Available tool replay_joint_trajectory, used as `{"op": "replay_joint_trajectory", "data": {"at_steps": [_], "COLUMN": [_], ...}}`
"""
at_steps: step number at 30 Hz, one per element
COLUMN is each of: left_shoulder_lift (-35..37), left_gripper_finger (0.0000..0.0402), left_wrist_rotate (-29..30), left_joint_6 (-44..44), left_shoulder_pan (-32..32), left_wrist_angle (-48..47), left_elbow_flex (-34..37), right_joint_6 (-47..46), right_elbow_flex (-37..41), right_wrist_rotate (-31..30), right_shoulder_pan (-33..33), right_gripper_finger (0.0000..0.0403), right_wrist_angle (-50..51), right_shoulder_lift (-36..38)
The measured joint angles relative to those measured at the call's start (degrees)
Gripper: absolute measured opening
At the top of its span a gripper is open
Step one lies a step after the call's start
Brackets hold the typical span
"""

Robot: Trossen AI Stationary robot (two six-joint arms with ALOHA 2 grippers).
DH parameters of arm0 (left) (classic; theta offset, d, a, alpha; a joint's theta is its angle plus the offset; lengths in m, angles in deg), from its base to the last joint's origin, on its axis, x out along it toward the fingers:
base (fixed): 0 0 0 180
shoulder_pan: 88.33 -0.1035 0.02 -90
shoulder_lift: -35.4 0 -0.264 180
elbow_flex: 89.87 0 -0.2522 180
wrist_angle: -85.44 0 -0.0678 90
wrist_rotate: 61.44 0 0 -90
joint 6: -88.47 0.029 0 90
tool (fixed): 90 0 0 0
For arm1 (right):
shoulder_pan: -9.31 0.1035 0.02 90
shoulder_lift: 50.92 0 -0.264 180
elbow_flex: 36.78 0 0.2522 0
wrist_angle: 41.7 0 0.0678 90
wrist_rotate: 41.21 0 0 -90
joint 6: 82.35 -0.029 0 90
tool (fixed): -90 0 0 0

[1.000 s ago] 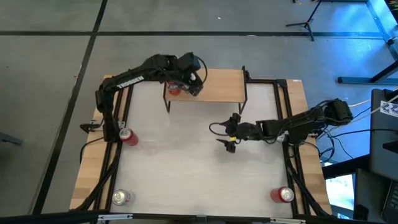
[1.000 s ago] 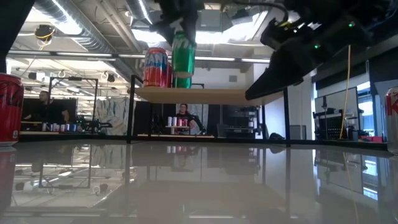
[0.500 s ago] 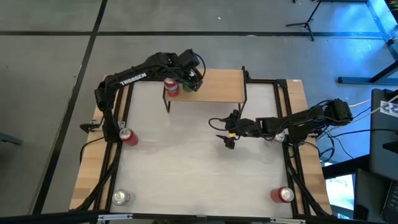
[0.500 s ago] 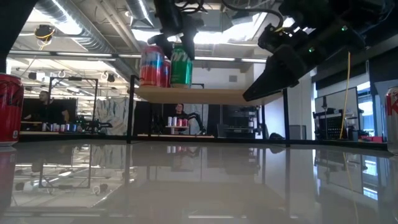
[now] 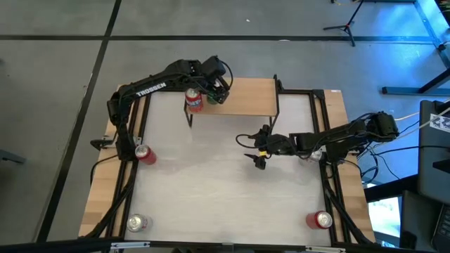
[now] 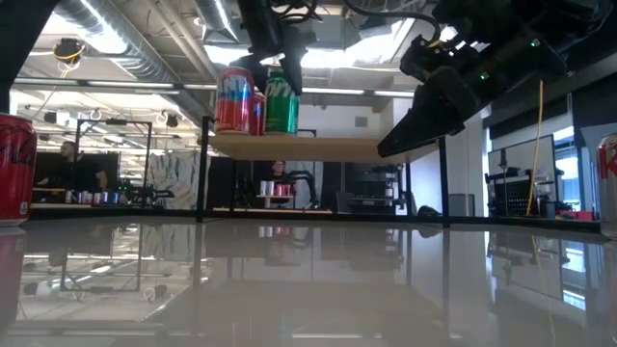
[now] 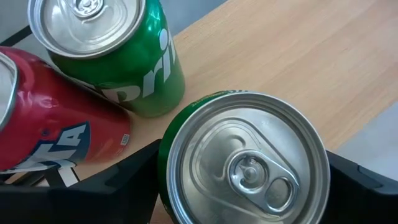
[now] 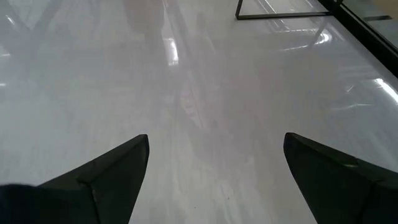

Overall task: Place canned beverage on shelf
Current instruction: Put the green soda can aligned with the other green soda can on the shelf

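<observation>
Light-wood shelf [image 5: 246, 98] on black legs: bare board right of the cans. Left gripper [image 7: 242, 180] grips a green can [image 7: 245, 158] beside another green can [image 7: 115, 56] and a red can [image 7: 43, 118]. Right gripper [image 8: 214, 168] wide open over the table [image 5: 211, 190].

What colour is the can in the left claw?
Green can, clearest in the left wrist view.

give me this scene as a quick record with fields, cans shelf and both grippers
shelf: light-wood board on black legs at the far side of the table
cans on shelf: two red cans, two green cans, one beside a red, one between the left fingers
left gripper: over the shelf's left end, around the green can, can standing on the board
right gripper: open, empty, above mid-table
cans on table: red at left edge, silver-topped near left corner, red near right corner
</observation>
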Motion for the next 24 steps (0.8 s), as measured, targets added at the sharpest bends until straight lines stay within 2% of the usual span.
{"op": "replay_joint_trajectory", "data": {"at_steps": [6, 19, 24], "left_shoulder_lift": [-0.97, -1.44, -1.44], "left_gripper_finger": [0.0321, 0.0324, 0.0324], "left_wrist_rotate": [0.2, -0.18, -0.13], "left_joint_6": [1.25, 2.12, 4.96], "left_shoulder_pan": [-0.59, -0.42, -0.4], "left_wrist_angle": [0.13, 1.03, 1.0], "left_elbow_flex": [0.0, 0.0, 0.0], "right_joint_6": [-0.01, -0.1, -0.11], "right_elbow_flex": [-0.01, 0.0, 0.0], "right_wrist_rotate": [0.0, 0.87, 1.05], "right_shoulder_pan": [0.0, 0.0, 0.0], "right_gripper_finger": [0.037, 0.037, 0.037], "right_wrist_angle": [-0.01, 0.04, 0.07], "right_shoulder_lift": [0.0, 0.0, 0.0]}}
